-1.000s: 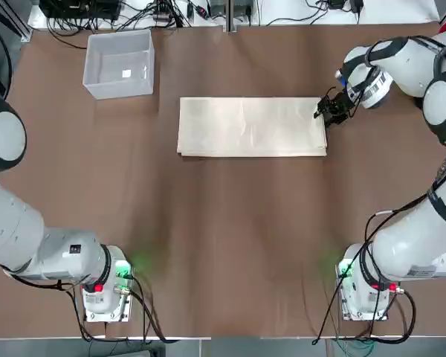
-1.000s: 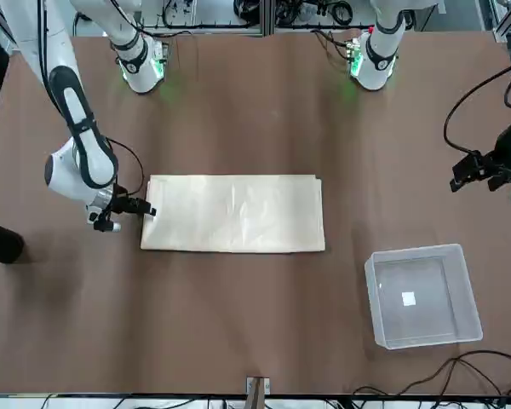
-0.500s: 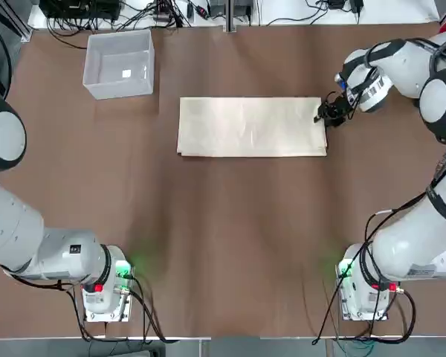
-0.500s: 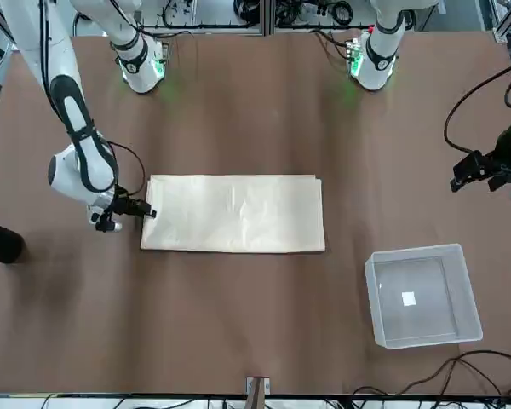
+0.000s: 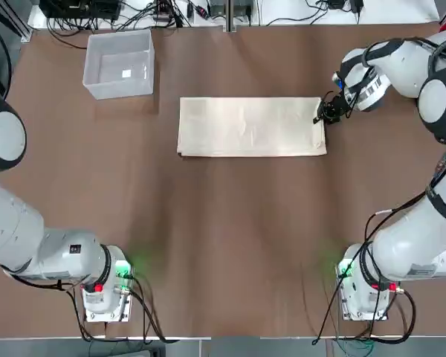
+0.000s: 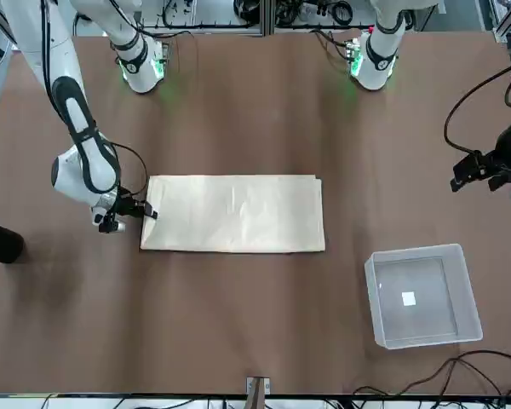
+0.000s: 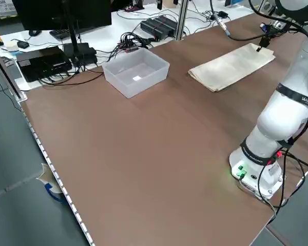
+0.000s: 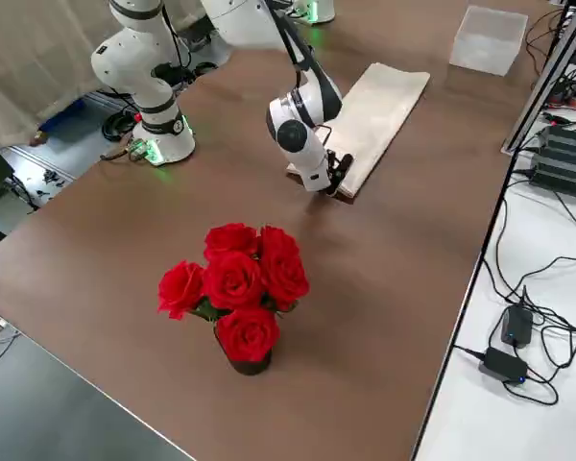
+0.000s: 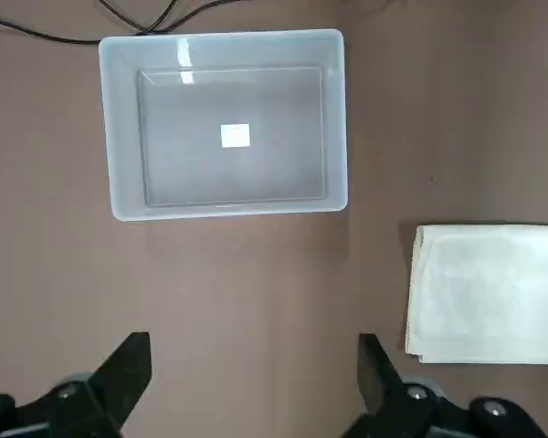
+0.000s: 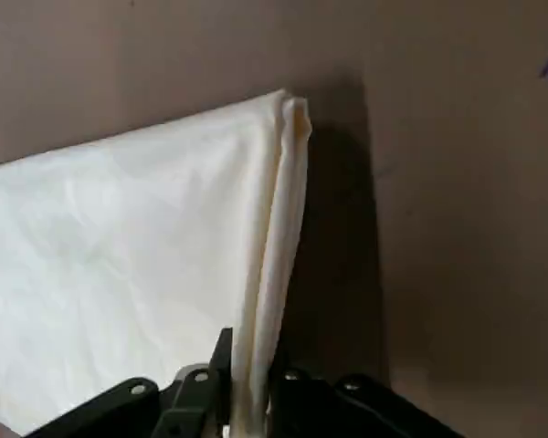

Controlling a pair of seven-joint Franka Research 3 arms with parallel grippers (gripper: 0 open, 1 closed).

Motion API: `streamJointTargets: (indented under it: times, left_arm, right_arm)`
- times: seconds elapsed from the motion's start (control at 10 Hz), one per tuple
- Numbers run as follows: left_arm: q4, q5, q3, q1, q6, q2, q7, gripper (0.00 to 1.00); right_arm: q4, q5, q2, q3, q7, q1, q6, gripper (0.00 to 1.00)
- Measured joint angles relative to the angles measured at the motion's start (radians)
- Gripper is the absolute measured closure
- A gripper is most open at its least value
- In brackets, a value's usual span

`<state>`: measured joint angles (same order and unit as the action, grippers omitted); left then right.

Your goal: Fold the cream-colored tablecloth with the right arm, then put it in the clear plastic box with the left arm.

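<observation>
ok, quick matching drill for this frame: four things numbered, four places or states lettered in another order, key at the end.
1. tablecloth
2. clear plastic box
3. left tool
4. right tool

A. fingers wide apart, nothing between them
B. lies folded in flat layers on the table
C. fingers on either side of the layered cloth edge
D. stands on the table with nothing in it, a small white mark on its bottom

Pairs: 1-B, 2-D, 3-A, 4-C
</observation>
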<state>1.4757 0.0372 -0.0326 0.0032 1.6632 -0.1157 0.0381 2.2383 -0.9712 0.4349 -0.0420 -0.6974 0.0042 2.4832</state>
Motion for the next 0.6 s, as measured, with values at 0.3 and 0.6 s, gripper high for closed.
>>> streamJointTargets:
  times: [0.3,0.6]
  left_arm:
    - [-0.001,0.0,0.0,0.001,0.0,0.0,0.0,0.0]
    - [-0.001,0.0,0.0,0.001,0.0,0.0,0.0,0.0]
  right_arm:
    - [-0.035,0.004,0.0,-0.002,-0.002,0.008,0.0,0.94]
    - [-0.068,0.091,-0.015,-0.002,-0.005,0.018,0.001,0.96]
